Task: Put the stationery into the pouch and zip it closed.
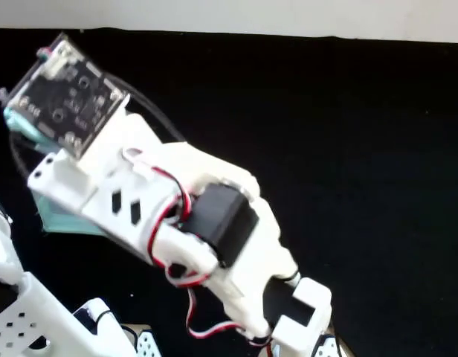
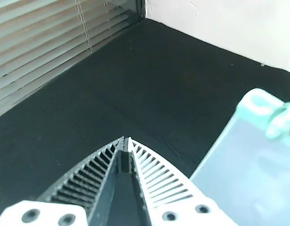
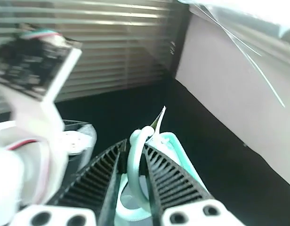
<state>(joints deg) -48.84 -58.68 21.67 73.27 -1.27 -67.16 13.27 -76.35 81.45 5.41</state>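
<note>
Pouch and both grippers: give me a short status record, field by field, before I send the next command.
pouch: pale teal, translucent, over the black table
right gripper: shut on a teal loop-like edge of the pouch
left gripper: shut, holding nothing, beside the pouch and apart from it
zip: cannot tell whether open or closed
high view: an arm lies across the pouch, teal showing at its left side

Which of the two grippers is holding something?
The right gripper: it clamps a mint-green loop of the pouch. The left gripper is shut on nothing.
</note>
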